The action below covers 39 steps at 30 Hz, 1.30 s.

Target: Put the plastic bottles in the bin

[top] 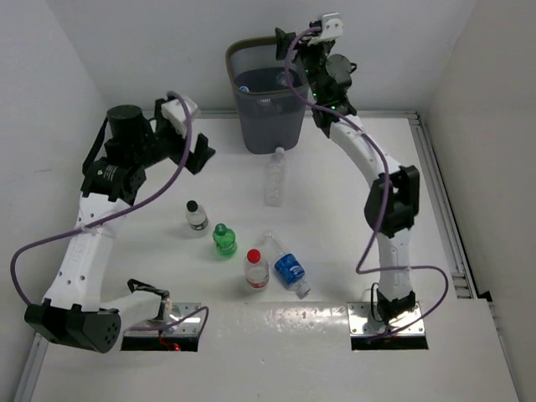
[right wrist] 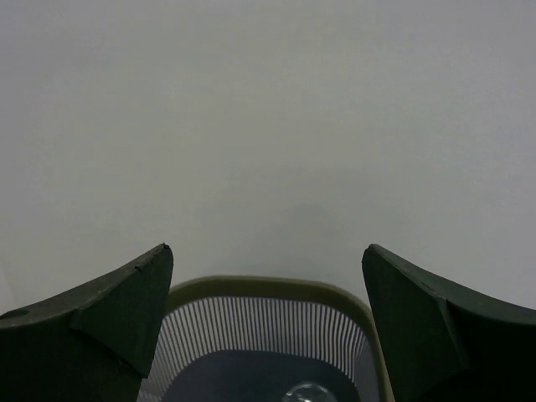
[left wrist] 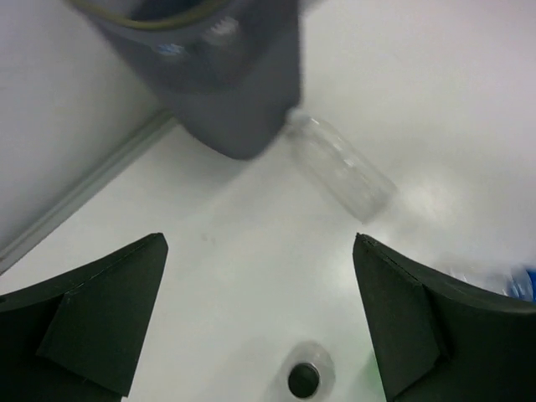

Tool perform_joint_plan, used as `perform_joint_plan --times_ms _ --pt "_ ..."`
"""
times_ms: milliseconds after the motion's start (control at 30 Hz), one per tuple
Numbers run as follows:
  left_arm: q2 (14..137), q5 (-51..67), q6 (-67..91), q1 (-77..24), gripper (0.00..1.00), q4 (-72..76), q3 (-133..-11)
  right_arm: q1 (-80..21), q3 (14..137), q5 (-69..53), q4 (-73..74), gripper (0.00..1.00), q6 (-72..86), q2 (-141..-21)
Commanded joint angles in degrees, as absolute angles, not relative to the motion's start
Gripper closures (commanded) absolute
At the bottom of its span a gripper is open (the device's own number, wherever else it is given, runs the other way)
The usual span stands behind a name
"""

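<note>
White walls box in a white bench (top: 327,226); the bin (top: 268,134) stands at the upper centre of the overhead view, and a few bottles already show through its mouth. The right hand (right wrist: 266,260) hangs over the bin's rim, spread wide with nothing between its fingers. The left hand (left wrist: 260,247), at the left of that view, is also wide and empty. Five plastic bottles are on the bench: a clear bottle (top: 275,177) lying just below the bin, an upright black-capped bottle (top: 197,217), a green bottle (top: 224,240), a red-capped bottle (top: 256,269) and a blue-labelled bottle (top: 291,270) on its side. They look empty, so probably light, thin-walled and slick. A gentle squeeze across mid-body should hold, though the lying ones may roll.
</note>
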State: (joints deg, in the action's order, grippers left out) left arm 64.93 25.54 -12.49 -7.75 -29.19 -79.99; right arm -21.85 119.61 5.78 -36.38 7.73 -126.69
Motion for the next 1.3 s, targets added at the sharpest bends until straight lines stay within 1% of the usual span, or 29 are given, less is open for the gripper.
perform_joint_plan --times_ms 0,33,100,133,167,200,233,267,333,367,400,433,467,533,567,600,700,800,933,1100,1167,1267 --pt "64.1 36.5 -24.7 -10.2 0.00 -40.7 -80.5 -21.7 112.9 3.0 -37.5 0.08 10.2 -113.0" --pt "63.1 38.3 -25.9 -11.4 0.01 -41.5 -77.8 -21.6 109.2 1.4 -36.0 0.08 11.3 -106.8" --pt "60.7 41.6 -30.4 -12.8 0.03 -43.0 -74.2 -20.6 104.1 -1.6 -27.7 0.08 13.1 -102.7" --pt "57.4 46.2 -32.9 -13.4 0.04 -43.5 -72.2 -20.0 102.4 -4.3 -25.4 0.08 13.4 -100.7" --pt "55.5 48.0 -34.9 -14.6 0.04 -43.5 -67.9 -18.9 96.9 -6.7 -21.3 0.08 13.7 -94.8" --pt "53.7 49.3 -37.9 -15.4 0.06 -43.5 -65.9 -18.4 95.1 -7.6 -17.5 0.08 14.1 -93.1" --pt "52.2 49.9 -38.8 -16.3 0.07 -43.5 -64.0 -18.0 93.5 -10.4 -15.6 0.10 13.9 -88.2" --pt "50.5 49.9 -39.7 -18.9 0.10 -44.3 -61.2 -16.0 90.6 -11.2 -11.2 0.10 14.1 -86.7" --pt "51.0 49.3 -45.2 -21.5 0.10 -50.1 -60.6 -14.5 87.2 -13.0 -4.6 0.10 14.2 -81.9" --pt "52.8 49.3 -47.3 -24.2 0.11 -52.5 -60.6 -12.1 85.6 -14.1 2.6 0.10 14.8 -80.9" --pt "53.7 49.3 -48.3 -25.5 0.11 -55.8 -60.6 -11.1 84.4 -14.8 5.0 0.10 14.9 -79.9" --pt "54.4 49.3 -49.9 -26.6 0.11 -56.6 -59.8 -9.2 83.7 -16.7 7.4 0.11 15.3 -77.5" --pt "54.4 49.3 -49.9 -28.9 0.11 -56.6 -58.6 -7.7 83.2 -17.6 14.4 0.11 15.7 -76.7" --pt "55.1 49.3 -49.2 -31.3 0.08 -55.1 -57.2 -5.4 79.9 -20.9 17.9 0.12 16.1 -73.6" --pt "55.1 49.3 -48.4 -33.5 0.08 -54.0 -55.8 -4.3 78.9 -21.5 21.9 0.12 15.9 -72.8" --pt "55.1 49.3 -47.8 -34.5 0.08 -52.1 -55.2 -4.1 75.9 -21.9 22.9 0.12 15.6 -70.4" --pt "55.8 48.8 -45.6 -38.4 0.07 -49.5 -53.4 -2.2 71.7 -22.6 26.6 0.12 14.9 -67.2" --pt "57.3 48.8 -42.5 -41.4 0.07 -46.2 -52.8 -0.4 69.4 -22.9 28.5 0.13 14.7 -65.7" --pt "59.3 47.9 -36.1 -44.2 0.07 -38.7 -52.1 -0.3 69.0 -23.7 30.3 0.15 14.7 -65.5" --pt "61.3 44.1 -35.6 -46.5 0.07 -35.7 -51.6 -0.3 70.0 -25.1 31.5 0.17 15.2 -65.8" --pt "61.8 44.1 -35.6 -46.5 0.11 -35.7 -51.6 -0.3 69.9 -25.1 31.6 0.17 14.9 -65.7" --pt "61.8 44.1 -35.6 -47.8 0.26 -35.7 -51.0 -0.2 69.6 -25.1 32.4 0.19 14.2 -65.7"
